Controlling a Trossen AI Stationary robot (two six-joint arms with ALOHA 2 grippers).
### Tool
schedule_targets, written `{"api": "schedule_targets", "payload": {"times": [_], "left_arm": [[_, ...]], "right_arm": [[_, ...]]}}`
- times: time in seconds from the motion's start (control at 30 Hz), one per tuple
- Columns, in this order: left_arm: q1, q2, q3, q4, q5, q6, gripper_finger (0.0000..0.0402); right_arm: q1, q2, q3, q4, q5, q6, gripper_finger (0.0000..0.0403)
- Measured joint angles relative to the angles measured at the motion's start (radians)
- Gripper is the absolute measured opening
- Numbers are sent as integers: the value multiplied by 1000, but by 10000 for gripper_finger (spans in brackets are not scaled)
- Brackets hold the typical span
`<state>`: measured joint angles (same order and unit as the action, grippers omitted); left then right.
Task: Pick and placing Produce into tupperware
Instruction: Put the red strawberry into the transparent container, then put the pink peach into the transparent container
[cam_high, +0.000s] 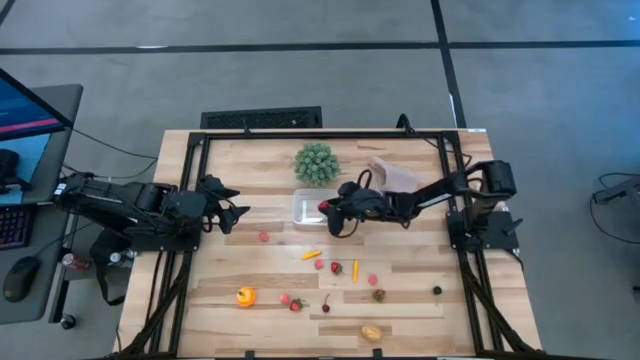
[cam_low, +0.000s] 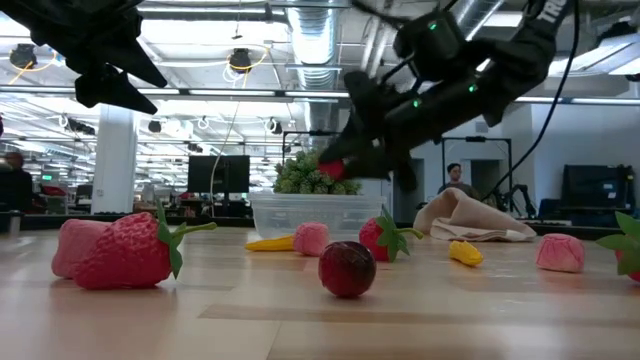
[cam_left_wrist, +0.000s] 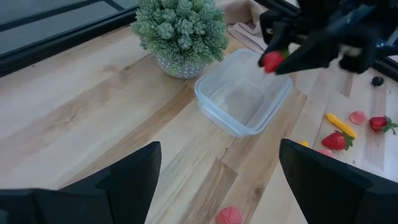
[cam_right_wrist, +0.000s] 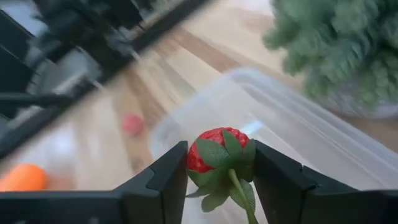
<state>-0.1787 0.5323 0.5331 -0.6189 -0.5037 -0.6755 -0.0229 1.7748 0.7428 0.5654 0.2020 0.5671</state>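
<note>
Desk (cam_high: 420, 305) held scattered produce. Clear tupperware (cam_high: 310, 208) sat empty beside the plant (cam_high: 316, 163). Right gripper (cam_right_wrist: 214, 180) hovered over it, jaws pinching a strawberry (cam_right_wrist: 217, 152) across the body; likely light, stiff plastic, slippery. Left gripper (cam_high: 235, 212) waited nearby, jaws spread.

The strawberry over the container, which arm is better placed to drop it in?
The right. Its gripper already clamps the strawberry above the clear container, which looks empty. The left gripper hangs open beside it, holding nothing.
</note>
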Motion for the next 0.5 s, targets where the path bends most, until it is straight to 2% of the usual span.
{"api": "schedule_targets", "payload": {"times": [0.17, 0.5], "left_arm": [[0, 0, 0, 0, -1, 0, 316], [0, 0, 0, -1, -18, -1, 316]], "right_arm": [[-17, 1, 14, -63, 5, 0, 161], [-32, -3, 14, -59, 4, 0, 134]]}}
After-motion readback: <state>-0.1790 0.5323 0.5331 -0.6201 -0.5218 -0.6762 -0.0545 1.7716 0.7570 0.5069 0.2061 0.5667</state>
